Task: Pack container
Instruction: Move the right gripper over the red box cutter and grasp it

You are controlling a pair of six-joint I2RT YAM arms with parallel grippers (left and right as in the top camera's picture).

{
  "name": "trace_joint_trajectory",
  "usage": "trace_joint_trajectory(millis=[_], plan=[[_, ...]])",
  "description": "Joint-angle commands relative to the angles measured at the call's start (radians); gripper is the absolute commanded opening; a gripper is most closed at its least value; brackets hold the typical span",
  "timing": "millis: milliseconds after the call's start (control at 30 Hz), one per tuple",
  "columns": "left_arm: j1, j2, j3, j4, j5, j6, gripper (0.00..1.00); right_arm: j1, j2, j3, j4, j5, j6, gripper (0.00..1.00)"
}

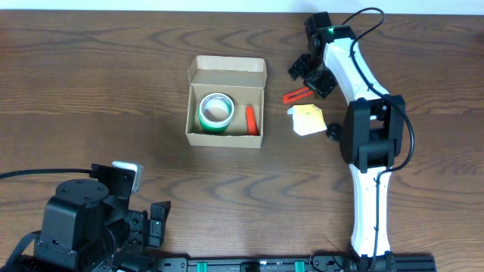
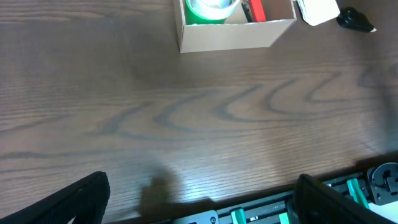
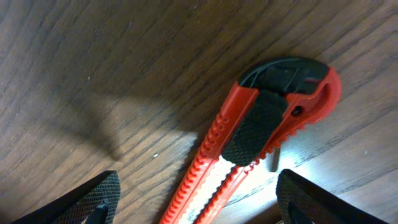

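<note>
Red plastic, ribbed along one edge, fills the right wrist view: a utility knife (image 3: 249, 134) lies flat on the wooden table (image 1: 91, 83), its long axis running from the bottom centre of that frame up to the upper right, black butt end uppermost. My right gripper (image 3: 196, 193) hangs directly over it with the jaws spread apart, one finger at each lower corner, so the handle crosses the gap on a slant rather than squarely. I judge a wrist turn is needed before closing. Seen from overhead, the knife sits at upper right and the open cardboard box (image 1: 225, 136) lies to its left, near but apart, already holding a green tape roll (image 1: 215, 111) and a small red item (image 1: 250, 119). My left gripper (image 2: 202, 186), jaws also apart and empty, is at the lower left, well away, so the right arm is plainly the nearer one.
</note>
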Motion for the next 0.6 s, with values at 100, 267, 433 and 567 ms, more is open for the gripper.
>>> trace_joint_trajectory(millis=[100,267,433,567], plan=[[-0.002,0.001,-0.001,-0.003,0.002,-0.005,0.95,0.008,0.027,0.008,0.013,0.037,0.006,0.78],[-0.002,0.001,-0.001,-0.003,0.002,-0.005,0.95,0.014,0.029,0.008,0.017,0.071,-0.009,0.78],[-0.002,0.001,-0.001,-0.003,0.003,-0.005,0.95,0.019,0.030,-0.006,0.022,0.084,-0.010,0.78],[-0.002,0.001,-0.001,-0.003,0.003,-0.005,0.95,0.020,0.030,-0.027,0.029,0.084,-0.010,0.77]])
